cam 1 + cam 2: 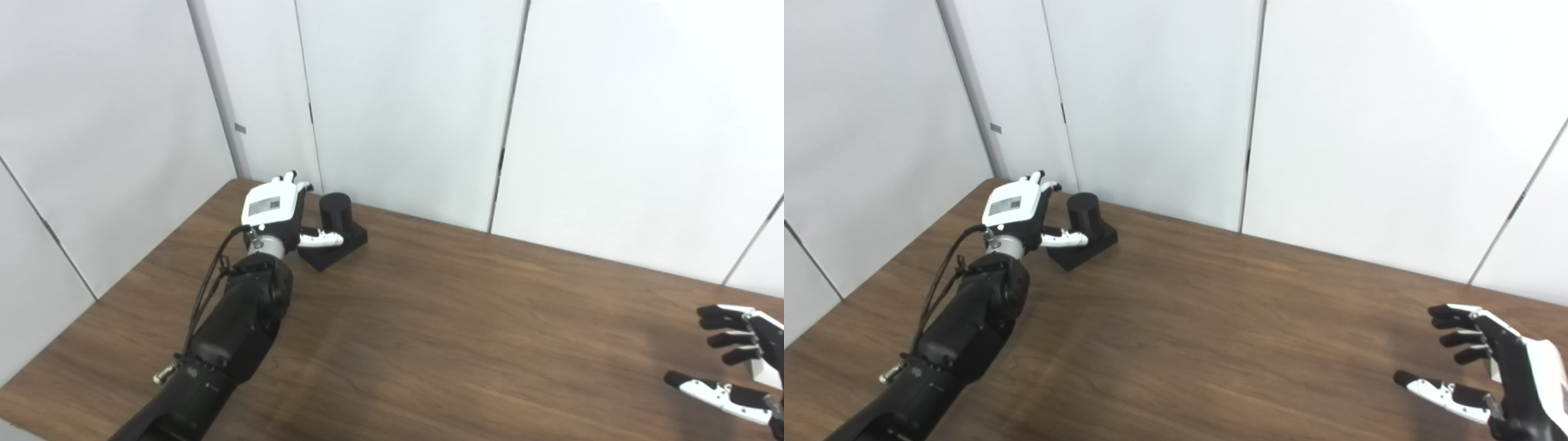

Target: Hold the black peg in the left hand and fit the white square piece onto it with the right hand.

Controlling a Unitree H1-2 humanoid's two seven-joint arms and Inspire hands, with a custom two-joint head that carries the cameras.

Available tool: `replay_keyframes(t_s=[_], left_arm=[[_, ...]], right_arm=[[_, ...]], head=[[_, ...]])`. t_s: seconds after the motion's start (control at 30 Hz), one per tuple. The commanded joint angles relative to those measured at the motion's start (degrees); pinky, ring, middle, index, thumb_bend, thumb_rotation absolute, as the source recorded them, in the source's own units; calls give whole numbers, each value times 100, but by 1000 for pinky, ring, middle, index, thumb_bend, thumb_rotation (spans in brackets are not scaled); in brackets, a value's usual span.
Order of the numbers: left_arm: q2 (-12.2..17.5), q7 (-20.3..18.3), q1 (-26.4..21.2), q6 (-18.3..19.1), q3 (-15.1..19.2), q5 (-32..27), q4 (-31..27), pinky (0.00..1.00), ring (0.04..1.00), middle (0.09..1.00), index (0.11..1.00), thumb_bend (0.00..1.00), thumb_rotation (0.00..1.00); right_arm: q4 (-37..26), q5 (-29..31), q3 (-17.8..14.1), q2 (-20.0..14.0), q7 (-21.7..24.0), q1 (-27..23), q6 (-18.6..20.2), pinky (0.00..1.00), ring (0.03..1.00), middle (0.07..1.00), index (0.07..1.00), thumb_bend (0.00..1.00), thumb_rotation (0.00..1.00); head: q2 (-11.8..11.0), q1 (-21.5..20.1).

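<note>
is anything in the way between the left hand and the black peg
Nothing visible does. The left hand is open right beside the black peg at the table's far left corner, thumb reaching across the front of its base; whether it touches cannot be told.

Pretty even, bright indoor light, prob overhead, nothing harsh. White wall panels (404,104) come out flat and a bit washed w/ a slight grey cast. Wood table (465,318) has a soft pale sheen across the middle, no hard glare. Shadows are faint and fuzzy, just a dark smudge by the right hand. Overall a little soft/low-res w/ some noise, black parts lose detail. Wall seams lean outward twd the edges, so wide-angle lens.
</note>
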Motion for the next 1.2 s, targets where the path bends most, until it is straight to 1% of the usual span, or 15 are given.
replay_keyframes(t_s=[0.0,0.13,0.2,0.3,0.4,0.53,0.7,0.73,0.83,0.93,1.17], left_arm=[[127,26,-346,28,74,187,43,807,994,1000,867,1000,591],[132,-45,-366,28,91,216,139,821,1000,1000,872,1000,589],[128,-72,-365,28,95,237,161,813,1000,1000,870,1000,590],[126,-51,-369,27,89,202,234,816,998,1000,868,1000,580],[129,-29,-380,25,65,138,327,830,1000,1000,866,1000,579],[89,-189,-378,28,56,166,324,859,1000,1000,871,1000,577],[67,-349,-387,28,-51,252,395,848,1000,1000,855,1000,575],[47,-386,-398,29,-58,271,442,847,1000,1000,851,1000,578],[0,-461,-432,29,-86,270,579,889,1000,1000,845,1000,570],[10,-521,-479,27,-192,282,721,878,1000,1000,830,1000,575],[11,-388,-587,17,-341,140,1069,892,1000,995,802,1000,539]], right_arm=[[-268,-24,-47,-28,-26,-150,19,478,590,648,649,694,0],[-317,-31,-42,-44,1,-148,61,482,589,644,650,693,0],[-305,-19,-41,-60,5,-147,35,484,588,645,648,692,0],[-343,-30,-41,-61,37,-142,97,492,592,649,650,693,0],[-322,-8,-36,-75,27,-146,35,497,592,649,648,693,0],[-304,11,-32,-98,27,-149,-6,491,590,651,646,685,0],[-365,36,-39,-82,70,-144,75,491,598,659,652,672,0],[-386,32,-39,-80,81,-141,88,495,599,659,651,673,0],[-447,-10,-31,-74,105,-129,153,517,606,660,650,676,0],[-461,-15,-22,-66,98,-120,148,515,603,658,646,676,0],[-498,-8,-18,-50,101,-111,166,498,598,659,642,667,0]], head=[[5,1],[34,8],[46,17],[60,20],[71,21],[99,26],[119,11],[125,7],[140,-5],[150,-22],[181,-55]])
